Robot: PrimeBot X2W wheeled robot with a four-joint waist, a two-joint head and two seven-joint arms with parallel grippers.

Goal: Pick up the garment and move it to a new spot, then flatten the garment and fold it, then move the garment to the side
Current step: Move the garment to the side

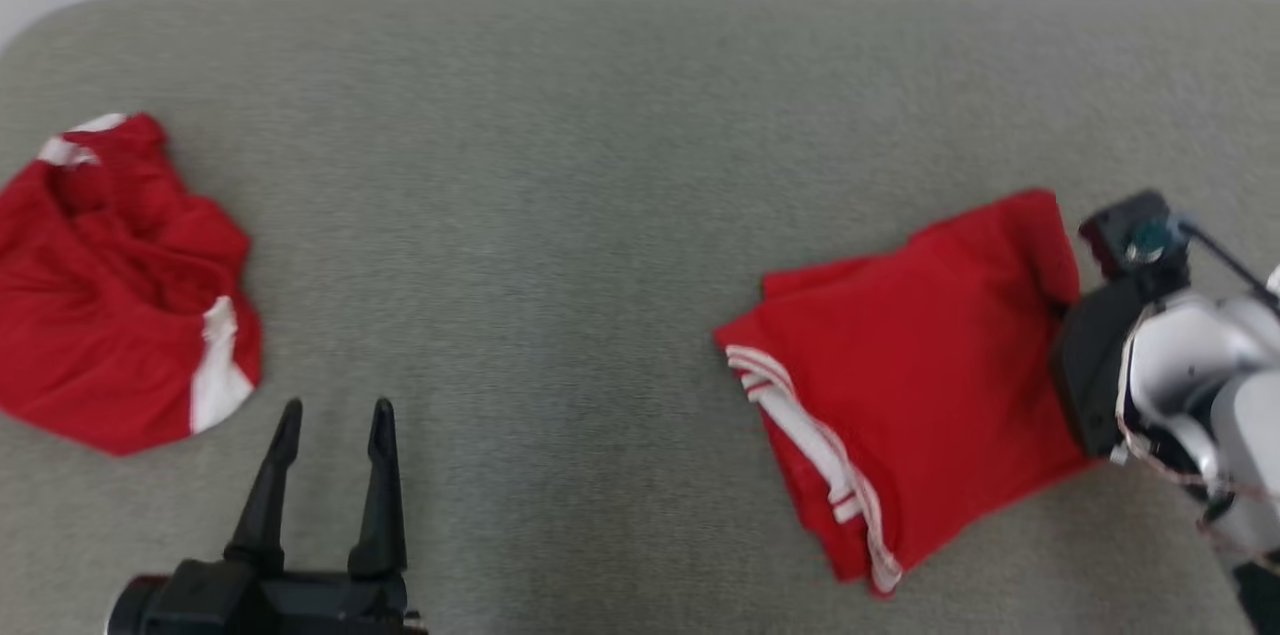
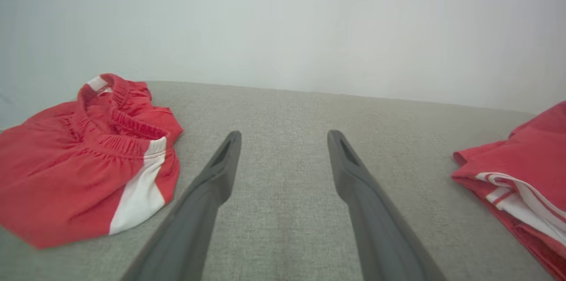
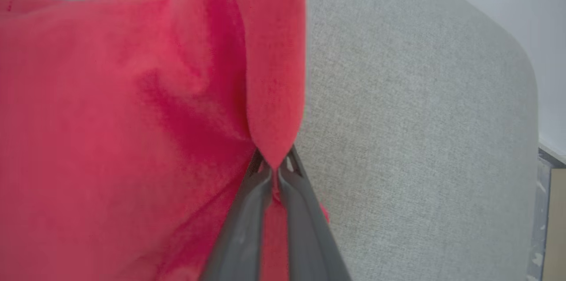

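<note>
Right wrist view shows my right gripper (image 3: 275,165) clamped on the folded garment (image 1: 900,355), right side of the grey surface (image 1: 560,215); perhaps it holds only one layer, so dragging could unfold it.

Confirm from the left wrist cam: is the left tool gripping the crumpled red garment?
No, the left tool is open over the bare grey surface, and the crumpled garment lies apart at that view's left.

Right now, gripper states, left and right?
Left gripper: open, holding nothing.
Right gripper: shut on the edge of the folded red fabric garment with white stripes.
</note>
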